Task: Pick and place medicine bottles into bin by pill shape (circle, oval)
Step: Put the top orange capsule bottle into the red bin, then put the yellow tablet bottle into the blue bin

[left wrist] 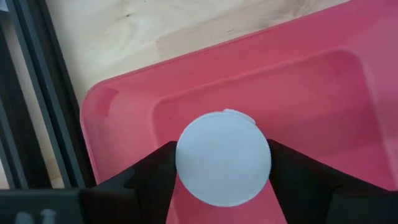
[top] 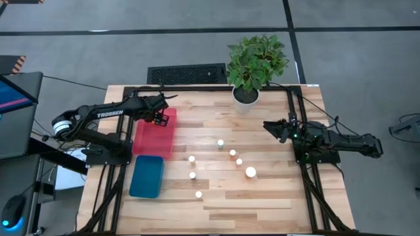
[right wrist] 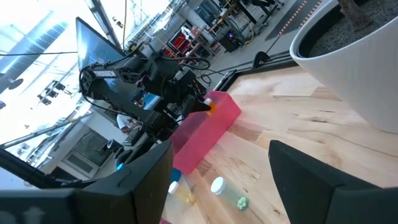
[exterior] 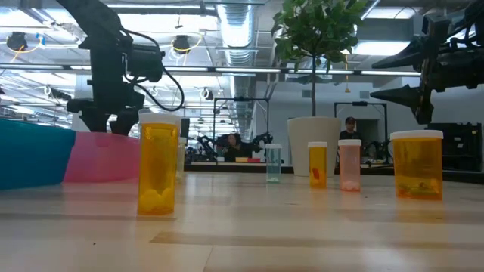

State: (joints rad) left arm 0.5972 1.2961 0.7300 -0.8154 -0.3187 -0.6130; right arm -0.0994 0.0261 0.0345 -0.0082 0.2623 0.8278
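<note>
Left wrist view shows your left end effector point(left wrist: 222, 180) gripping a bottle point(left wrist: 222, 157) with the pink bin point(left wrist: 323, 81) directly beneath, so open fully before lifting away.

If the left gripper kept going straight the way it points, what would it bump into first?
Probably the floor of the pink plastic tray. The left gripper points down into it, with a white-capped medicine bottle between its fingers; depth is hard to judge.

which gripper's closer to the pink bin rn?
Left. The left gripper hangs over the pink bin's far end with a white-capped bottle between its fingers. The right gripper waits open across the table, near the potted plant.
</note>
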